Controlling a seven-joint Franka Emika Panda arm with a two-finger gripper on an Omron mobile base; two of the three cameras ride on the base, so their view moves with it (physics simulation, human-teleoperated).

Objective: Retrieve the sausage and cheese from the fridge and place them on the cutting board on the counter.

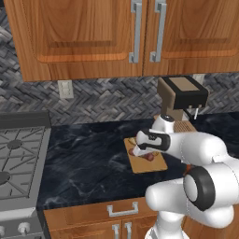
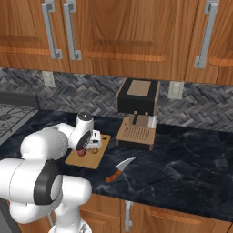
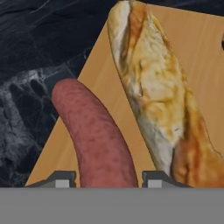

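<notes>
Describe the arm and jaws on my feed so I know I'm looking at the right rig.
A glossy white arm of rounded, bulbous segments, with black ring bands at the joints. The white gripper has a dark face. In the hand view its two finger tips are small, grey and blocky. No cables or lettering are visible.

We note a dark marbled tabletop (image 2: 191, 159). Directly under the hand (image 3: 107, 179) lies the cutting board (image 1: 156, 164), flat on it. Beyond the hand, toward the wall, stands the coffee machine (image 2: 136, 113). A knife (image 2: 119, 169) lies just beside the board, to the hand's right. The stove (image 1: 18, 163) adjoins, far left.
</notes>
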